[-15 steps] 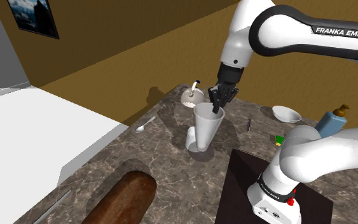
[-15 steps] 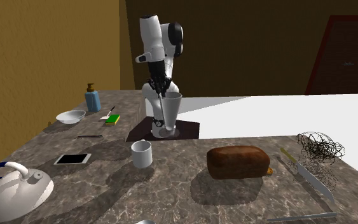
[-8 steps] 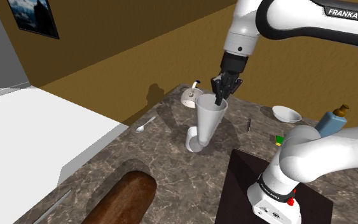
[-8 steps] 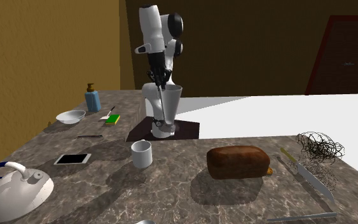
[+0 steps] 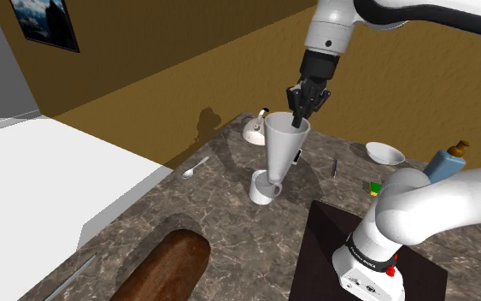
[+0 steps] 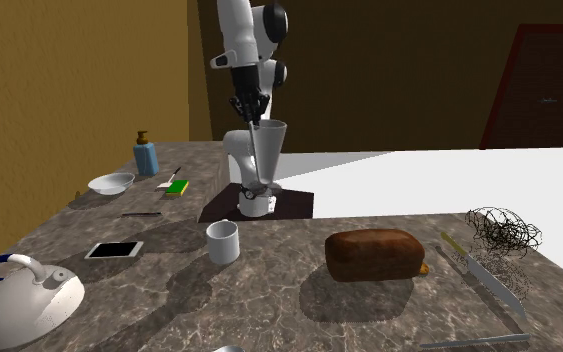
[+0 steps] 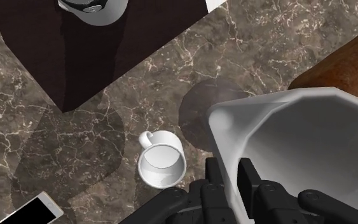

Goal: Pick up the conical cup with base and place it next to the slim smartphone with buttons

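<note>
The conical cup (image 5: 279, 150) is a tall white cone with a small base, hanging above the marble counter. My gripper (image 5: 298, 115) is shut on its rim, one finger inside and one outside. The second exterior view shows the cup (image 6: 266, 155) under the gripper (image 6: 254, 120), in front of the arm's stand. In the wrist view the fingers (image 7: 214, 173) clasp the cup's wall (image 7: 304, 146) at the gripper (image 7: 229, 168). The slim smartphone (image 6: 114, 249) lies flat near the kettle; its corner (image 7: 28, 212) shows beyond a white mug (image 7: 162, 164).
A white mug (image 5: 264, 186) stands beside the cup. On the counter are a kettle (image 6: 19, 295), a bread loaf (image 6: 374, 254), a bowl (image 6: 111, 183), a soap bottle (image 6: 146, 155), a sponge (image 6: 177, 186), a knife (image 6: 479, 270) and a spoon (image 5: 196, 167).
The gripper has risen with the cup, lifting it off the counter and a little toward the kettle side. Nothing else moved.
</note>
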`<state>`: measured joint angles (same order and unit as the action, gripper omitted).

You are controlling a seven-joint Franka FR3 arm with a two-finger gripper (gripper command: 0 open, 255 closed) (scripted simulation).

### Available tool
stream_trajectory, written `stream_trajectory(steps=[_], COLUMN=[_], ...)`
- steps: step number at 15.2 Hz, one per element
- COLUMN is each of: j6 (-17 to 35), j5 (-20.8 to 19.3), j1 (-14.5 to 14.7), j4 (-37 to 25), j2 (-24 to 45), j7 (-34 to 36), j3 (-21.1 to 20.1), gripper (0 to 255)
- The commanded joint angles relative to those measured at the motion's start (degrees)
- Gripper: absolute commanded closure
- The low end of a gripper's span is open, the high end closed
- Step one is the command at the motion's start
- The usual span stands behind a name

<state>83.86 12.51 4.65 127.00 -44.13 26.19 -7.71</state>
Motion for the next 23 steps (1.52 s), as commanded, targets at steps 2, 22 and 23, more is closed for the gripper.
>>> stream_trajectory(steps=[2, 22, 23], j6=[-2.3, -7.9, -7.8], j5=[-0.2, -6.2, -6.7], j1=[-0.1, -2.6, -2.8], j4=[-3.1, -20.7, -21.8], j2=[0.8, 14.3, 15.6], j7=[0.3, -9.8, -11.0], j3=[0.3, 9.7, 10.6], gripper=[255, 255, 255])
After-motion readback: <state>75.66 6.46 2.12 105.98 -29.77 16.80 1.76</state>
